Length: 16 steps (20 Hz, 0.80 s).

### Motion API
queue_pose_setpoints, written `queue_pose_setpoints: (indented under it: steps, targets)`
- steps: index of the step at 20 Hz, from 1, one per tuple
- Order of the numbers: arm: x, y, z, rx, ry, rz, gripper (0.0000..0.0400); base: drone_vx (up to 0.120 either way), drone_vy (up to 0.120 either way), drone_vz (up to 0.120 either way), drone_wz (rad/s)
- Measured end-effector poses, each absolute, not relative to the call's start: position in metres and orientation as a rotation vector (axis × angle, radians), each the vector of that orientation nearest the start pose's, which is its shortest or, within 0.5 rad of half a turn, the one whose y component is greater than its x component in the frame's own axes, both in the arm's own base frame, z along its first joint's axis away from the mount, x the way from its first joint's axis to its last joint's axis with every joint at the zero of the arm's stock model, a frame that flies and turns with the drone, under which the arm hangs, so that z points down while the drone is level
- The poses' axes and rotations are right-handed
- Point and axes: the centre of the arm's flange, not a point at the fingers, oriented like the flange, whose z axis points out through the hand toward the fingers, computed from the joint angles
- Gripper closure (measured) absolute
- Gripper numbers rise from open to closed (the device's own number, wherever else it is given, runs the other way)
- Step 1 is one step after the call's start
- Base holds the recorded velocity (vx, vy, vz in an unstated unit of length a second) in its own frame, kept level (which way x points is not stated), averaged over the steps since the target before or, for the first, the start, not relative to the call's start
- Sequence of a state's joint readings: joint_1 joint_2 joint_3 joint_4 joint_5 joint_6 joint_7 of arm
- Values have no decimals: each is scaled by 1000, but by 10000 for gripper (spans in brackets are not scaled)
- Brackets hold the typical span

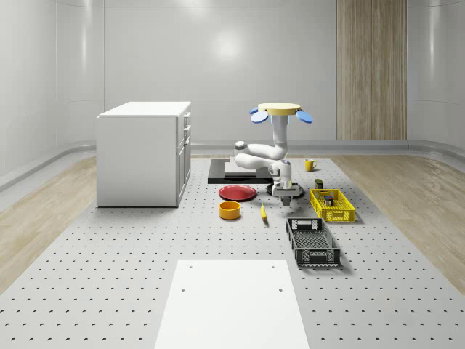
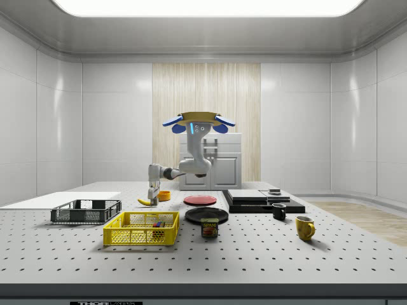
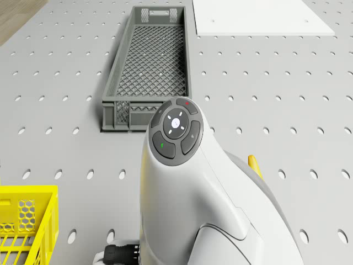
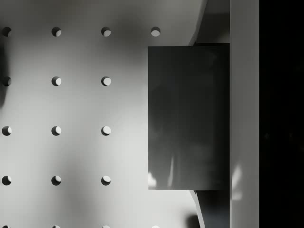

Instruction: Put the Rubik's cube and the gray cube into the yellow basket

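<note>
Above the perforated grey table [image 1: 109, 276] the quadrotor drone [image 1: 280, 110] hovers, its white arm [image 1: 265, 153] bent downward beside the yellow mesh basket [image 1: 332, 206]. It seems to be fetching the gray cube [image 4: 187, 116], close under the wrist. Something multicoloured, probably the Rubik's cube [image 2: 157, 223], already lies in the basket. The gripper [image 1: 286, 195] points at the table; whether it is spread or closed I cannot tell.

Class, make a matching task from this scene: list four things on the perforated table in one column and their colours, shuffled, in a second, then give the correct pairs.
Things:
1. plate
2. small bowl
3. empty crate
4. basket

Colours:
A. yellow
B. dark gray
C. red
D. orange

Pairs: 1-C, 2-D, 3-B, 4-A
</note>
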State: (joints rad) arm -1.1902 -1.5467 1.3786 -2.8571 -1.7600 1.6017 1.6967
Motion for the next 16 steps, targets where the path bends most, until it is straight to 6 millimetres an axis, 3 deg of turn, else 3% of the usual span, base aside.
queue_pose_setpoints:
  steps: [6, 14, 16]
  targets:
    - [311, 0, 481, 1, -2, 786, 150, 120, 0, 73, 0]
    - [311, 0, 477, 1, -2, 786, 150, 0, 115, 0, 0]
    - [311, 0, 477, 1, -2, 786, 150, 0, 120, 120, 0]
